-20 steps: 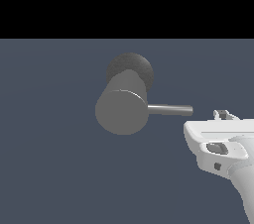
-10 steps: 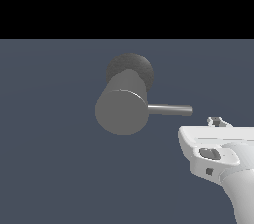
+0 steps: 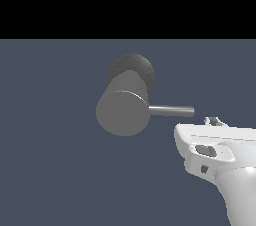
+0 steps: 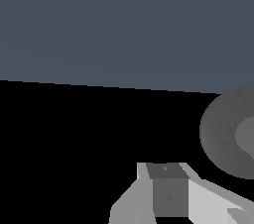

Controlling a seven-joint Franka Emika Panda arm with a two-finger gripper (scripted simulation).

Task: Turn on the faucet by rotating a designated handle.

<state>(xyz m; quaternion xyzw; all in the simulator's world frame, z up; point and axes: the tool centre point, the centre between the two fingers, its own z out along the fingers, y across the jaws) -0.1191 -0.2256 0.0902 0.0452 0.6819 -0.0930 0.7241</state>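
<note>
One handle (image 3: 171, 111), seemingly clear of tool (image 3: 214, 121)

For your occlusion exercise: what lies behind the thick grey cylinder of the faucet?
Behind the faucet cylinder, a darker round base peeks out above it in the exterior view. The cylinder covers the lower part of that base, so their joint cannot be seen.

White arm enters at the exterior view's lower right; its tool (image 3: 214, 120) mostly hidden, holding nothing
</note>
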